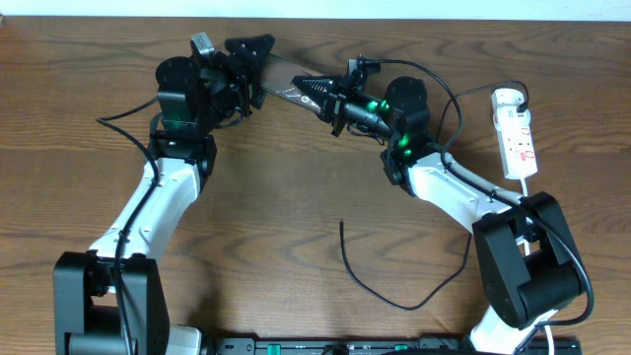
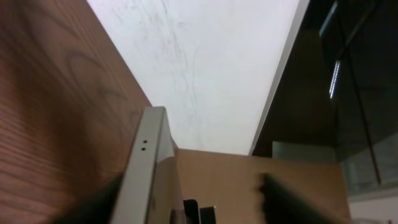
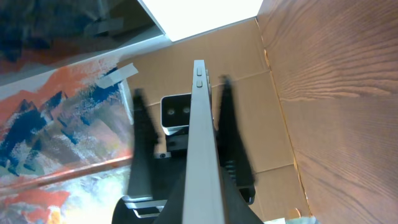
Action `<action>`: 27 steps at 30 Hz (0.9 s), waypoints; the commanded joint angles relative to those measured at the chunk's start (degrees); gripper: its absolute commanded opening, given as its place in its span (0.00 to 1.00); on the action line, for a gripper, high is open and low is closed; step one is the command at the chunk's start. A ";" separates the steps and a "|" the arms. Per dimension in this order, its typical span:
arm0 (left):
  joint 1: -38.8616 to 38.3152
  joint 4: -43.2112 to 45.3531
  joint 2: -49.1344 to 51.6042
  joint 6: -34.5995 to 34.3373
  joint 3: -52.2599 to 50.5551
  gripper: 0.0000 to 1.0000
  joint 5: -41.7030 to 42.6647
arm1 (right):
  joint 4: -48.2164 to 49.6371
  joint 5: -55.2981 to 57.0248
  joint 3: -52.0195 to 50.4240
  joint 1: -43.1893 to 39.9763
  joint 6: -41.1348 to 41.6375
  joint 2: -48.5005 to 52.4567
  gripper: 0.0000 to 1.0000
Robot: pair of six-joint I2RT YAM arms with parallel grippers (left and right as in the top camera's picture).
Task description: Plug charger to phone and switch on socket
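The phone (image 1: pixel 286 84), judged stiff and slippery, is clamped across its faces by the right fingers (image 3: pixel 231 146), while the left fingers (image 2: pixel 292 199) are parted.

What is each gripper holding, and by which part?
The right gripper clamps the phone by one end, across its faces; the left gripper straddles the other end, grip unclear.

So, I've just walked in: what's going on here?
The left gripper and right gripper each straddle one end of the phone near the far side of the table; whether they clamp it is unclear. The charger lies loose mid-table, not plugged into the phone. The socket sits apart, on the right.
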 commanded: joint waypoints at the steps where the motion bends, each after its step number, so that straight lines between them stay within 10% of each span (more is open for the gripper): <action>1: -0.15 0.66 -1.05 1.40 -0.17 0.34 0.68 | 0.85 -3.45 0.83 1.53 -1.18 -0.07 0.01; 9: -0.15 0.63 -1.05 5.11 -0.17 0.08 2.38 | 0.83 -2.91 0.83 1.49 -1.20 -0.07 0.02; 22: -0.15 0.61 -1.05 7.91 -0.17 0.07 3.19 | 0.83 -2.91 0.81 1.49 -1.36 -0.07 0.01; 27: -0.15 0.61 -1.05 7.91 -0.17 0.08 3.17 | 0.83 -2.91 0.83 1.49 -1.36 -0.07 0.25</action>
